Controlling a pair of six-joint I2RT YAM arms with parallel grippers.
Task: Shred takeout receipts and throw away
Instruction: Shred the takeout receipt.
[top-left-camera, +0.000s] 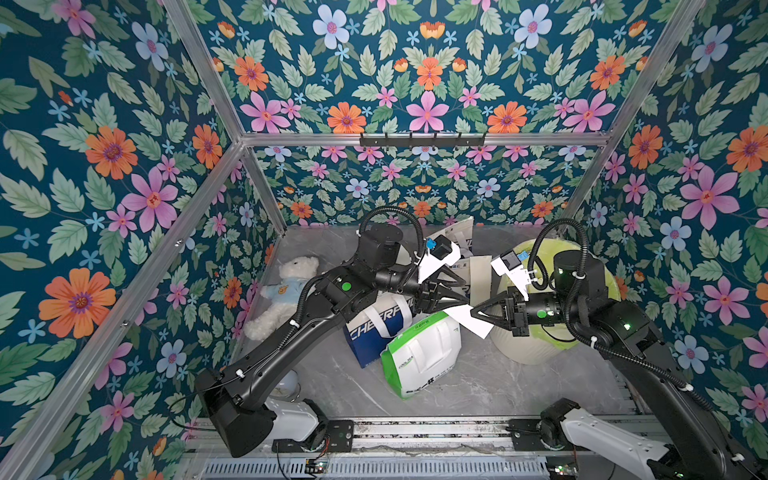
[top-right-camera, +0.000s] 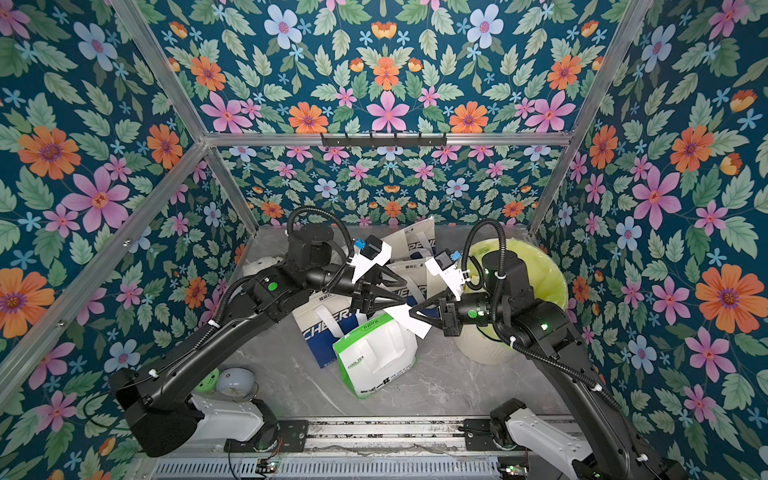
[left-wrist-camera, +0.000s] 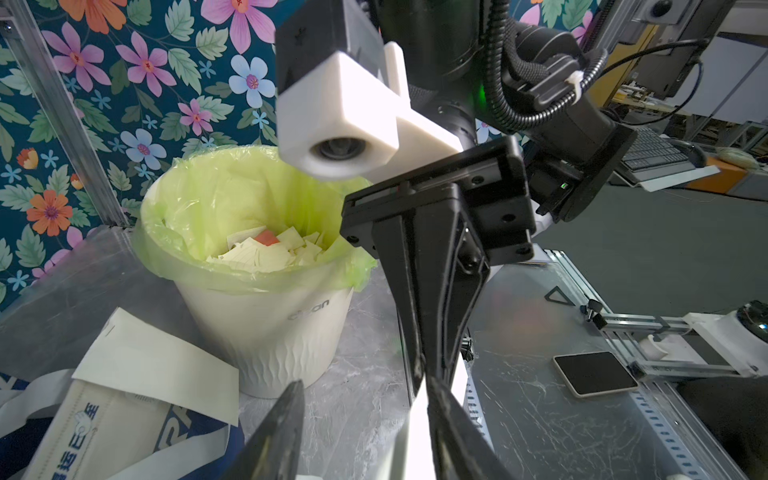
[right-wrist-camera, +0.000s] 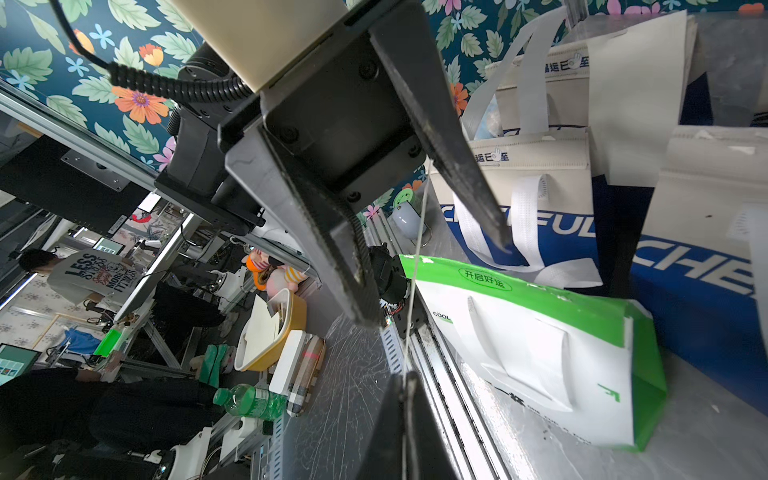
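White paper, one receipt (top-left-camera: 467, 321), hangs between my two arms near the bin (top-left-camera: 528, 349). My right gripper (top-left-camera: 477, 310) pinches it tight. My left gripper (top-left-camera: 466, 292) has jaws half wide, with the paper's edge between them, not squeezed. Its long side slants past both tips toward the bin.

The right arm (top-left-camera: 623, 332) hides much of the lined bin (top-left-camera: 523, 353).

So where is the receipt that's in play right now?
In both top views the receipt hangs mid-air near the centre, pinched by the right gripper, above the green-and-white bag and beside the lined bin.
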